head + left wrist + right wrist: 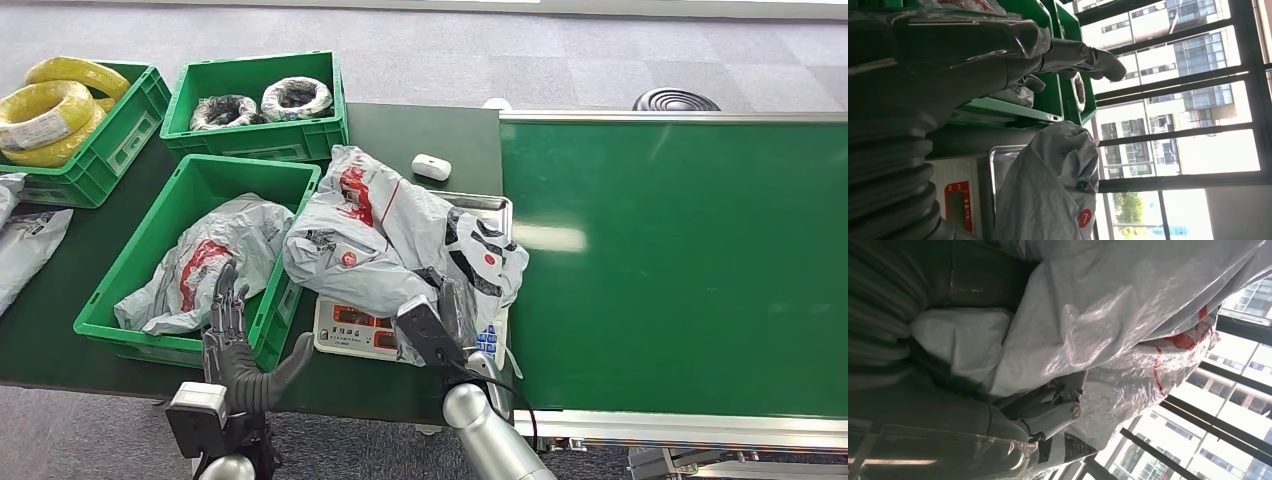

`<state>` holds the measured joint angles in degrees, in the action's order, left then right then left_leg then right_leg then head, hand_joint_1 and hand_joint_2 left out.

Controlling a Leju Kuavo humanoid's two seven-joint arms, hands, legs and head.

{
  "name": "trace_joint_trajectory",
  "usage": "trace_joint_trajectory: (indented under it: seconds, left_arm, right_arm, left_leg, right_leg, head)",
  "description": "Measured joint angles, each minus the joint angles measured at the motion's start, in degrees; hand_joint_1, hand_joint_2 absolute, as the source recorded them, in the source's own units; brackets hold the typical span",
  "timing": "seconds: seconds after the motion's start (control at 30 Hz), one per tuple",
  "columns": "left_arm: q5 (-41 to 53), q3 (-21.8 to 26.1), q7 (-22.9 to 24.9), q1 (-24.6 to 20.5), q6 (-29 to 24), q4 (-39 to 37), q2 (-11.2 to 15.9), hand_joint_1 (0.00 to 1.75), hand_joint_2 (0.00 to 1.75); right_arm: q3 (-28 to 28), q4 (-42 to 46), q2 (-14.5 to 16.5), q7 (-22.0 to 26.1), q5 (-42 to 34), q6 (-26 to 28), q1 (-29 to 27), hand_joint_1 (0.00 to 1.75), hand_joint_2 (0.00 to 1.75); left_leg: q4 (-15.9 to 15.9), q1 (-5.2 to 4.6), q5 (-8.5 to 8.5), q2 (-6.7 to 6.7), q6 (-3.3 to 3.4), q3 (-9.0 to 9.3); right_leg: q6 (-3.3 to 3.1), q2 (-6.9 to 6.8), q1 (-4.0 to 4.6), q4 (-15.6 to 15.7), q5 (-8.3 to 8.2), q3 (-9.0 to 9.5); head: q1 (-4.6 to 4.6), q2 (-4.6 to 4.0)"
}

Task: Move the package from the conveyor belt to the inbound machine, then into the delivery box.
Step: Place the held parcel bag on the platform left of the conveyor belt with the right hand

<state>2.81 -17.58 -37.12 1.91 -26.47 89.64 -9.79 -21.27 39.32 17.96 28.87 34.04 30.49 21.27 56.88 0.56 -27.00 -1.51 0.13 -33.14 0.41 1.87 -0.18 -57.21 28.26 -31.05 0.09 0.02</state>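
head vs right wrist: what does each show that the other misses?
Head view alone: the left hand with its fingers spread, holding nothing, by the near green crate with a grey package already in it, the weighing scale, the conveyor belt, and two far crates of coiled items.

Right wrist view alone: buildings beyond a window.

Both: the grey package with red print gripped by the right hand; the wrist view shows the thumb pressed into the plastic.

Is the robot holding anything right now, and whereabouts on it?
Yes. Its right hand grips the grey plastic package by its near, lower edge, over the scale. The left hand holds nothing, fingers spread beside the green bin.
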Motion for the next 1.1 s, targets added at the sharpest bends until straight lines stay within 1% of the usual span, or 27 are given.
trace_joint_trajectory:
  seconds: [0.07, 0.13, 0.23, 0.3, 0.4, 0.5, 0.57, 0.7, 0.77, 0.87, 0.97, 1.1]
  left_arm:
    - [0.1, 0.1, 0.0, 0.0, 0.0, 0.0, 0.0, 0.00, 1.75]
    - [0.1, 0.1, 0.0, 0.0, -0.1, 0.0, 0.0, 0.00, 1.75]
    - [0.1, 0.1, 0.0, 0.0, 0.1, 0.0, 0.0, 0.00, 1.75]
    - [0.1, 0.1, 0.0, 0.2, 0.5, 0.0, 0.0, 0.00, 1.75]
    - [0.2, 0.1, -0.2, 0.8, 1.1, 0.0, -0.1, 0.00, 1.75]
    - [0.3, 0.2, -0.4, 1.3, 1.2, 0.0, -0.2, 0.00, 1.75]
    - [0.3, 0.2, -0.4, 1.4, 1.2, 0.0, -0.1, 0.00, 1.75]
    - [0.3, 0.3, -0.4, 1.5, 0.9, 0.0, -0.1, 0.00, 1.75]
    - [0.4, 0.5, -0.4, 1.6, 0.7, 0.0, -0.1, 0.00, 1.75]
    - [0.3, 0.8, -0.3, 1.6, -0.2, 0.0, 0.0, 0.00, 1.75]
    - [-0.2, 1.0, -0.1, 1.6, -2.2, 0.2, 0.4, 0.00, 1.75]
    - [0.1, 1.1, -0.2, 2.4, -2.2, 0.9, 0.7, 0.00, 1.75]
  right_arm:
    - [0.0, 0.1, 0.0, 0.4, 0.0, 1.9, -0.2, 0.00, 1.75]
    - [0.1, 1.3, -0.2, 1.1, 1.4, 5.0, -0.7, 0.00, 1.75]
    - [1.9, 8.2, -0.5, 3.5, 8.9, 8.8, -2.8, 0.00, 1.75]
    - [4.9, 15.5, -0.1, 6.6, 14.5, 9.4, -4.7, 0.00, 1.75]
    - [10.0, 29.8, 1.0, 10.1, 18.4, 9.6, -8.0, 0.00, 1.75]
    - [13.4, 44.3, 1.8, 10.8, 18.1, 9.6, -11.1, 0.00, 1.75]
    - [14.9, 52.2, 2.0, 10.9, 17.1, 9.7, -12.9, 0.00, 1.75]
    - [17.3, 63.1, 2.3, 11.0, 15.8, 9.7, -15.2, 0.00, 1.75]
    - [18.3, 66.6, 2.4, 11.0, 15.1, 9.7, -16.1, 0.00, 1.75]
    - [19.2, 69.8, 2.4, 10.4, 15.2, 9.6, -17.3, 0.00, 1.75]
    - [19.9, 70.5, 2.4, 9.8, 15.4, 9.5, -18.0, 0.00, 1.75]
    - [21.0, 70.5, 2.4, 10.7, 13.9, 9.5, -19.0, 0.00, 1.75]
  left_leg:
    - [0.0, 0.00, 0.00, 0.00, 0.00, 0.00]
    - [0.0, 0.00, 0.00, -0.01, 0.00, -0.01]
    - [0.0, 0.00, 0.00, -0.03, 0.00, -0.02]
    - [0.0, 0.00, 0.00, -0.04, 0.00, -0.04]
    - [0.0, -0.01, 0.00, -0.11, 0.01, -0.10]
    - [0.0, -0.01, -0.02, -0.12, 0.01, -0.12]
    - [0.0, -0.01, -0.02, -0.12, 0.01, -0.12]
    - [0.0, 0.00, -0.02, -0.11, 0.01, -0.10]
    - [0.0, 0.00, -0.02, -0.11, 0.01, -0.09]
    - [0.0, 0.00, -0.01, -0.10, 0.00, -0.07]
    - [0.0, 0.00, -0.01, -0.09, 0.00, -0.06]
    - [0.0, 0.00, -0.01, -0.10, 0.01, -0.08]
  right_leg:
    - [0.00, 0.00, 0.00, 0.0, 0.00, -0.01]
    - [0.00, -0.01, 0.00, 0.0, 0.00, -0.01]
    - [0.00, -0.02, -0.01, 0.0, 0.00, -0.02]
    - [0.01, -0.02, -0.01, 0.0, -0.01, -0.03]
    - [0.01, -0.11, -0.02, 0.0, 0.00, -0.07]
    - [0.01, -0.13, -0.02, 0.0, 0.00, -0.10]
    - [0.00, -0.12, -0.02, 0.0, 0.01, -0.10]
    - [0.00, -0.12, -0.01, 0.0, 0.01, -0.09]
    - [0.00, -0.12, -0.01, 0.0, 0.01, -0.07]
    - [0.00, -0.11, -0.01, 0.0, 0.01, -0.05]
    - [0.00, -0.11, -0.01, 0.0, 0.01, -0.03]
    - [0.00, -0.11, -0.01, 0.0, 0.01, -0.04]
  head:
    - [0.00, 0.00]
    - [0.01, 0.00]
    - [0.01, -0.01]
    - [0.00, -0.01]
    - [0.00, -0.01]
    - [0.00, -0.01]
    - [0.00, 0.00]
    - [-0.01, 0.00]
    - [0.00, 0.00]
    - [0.00, -0.01]
    - [0.00, -0.01]
    - [0.00, 0.00]
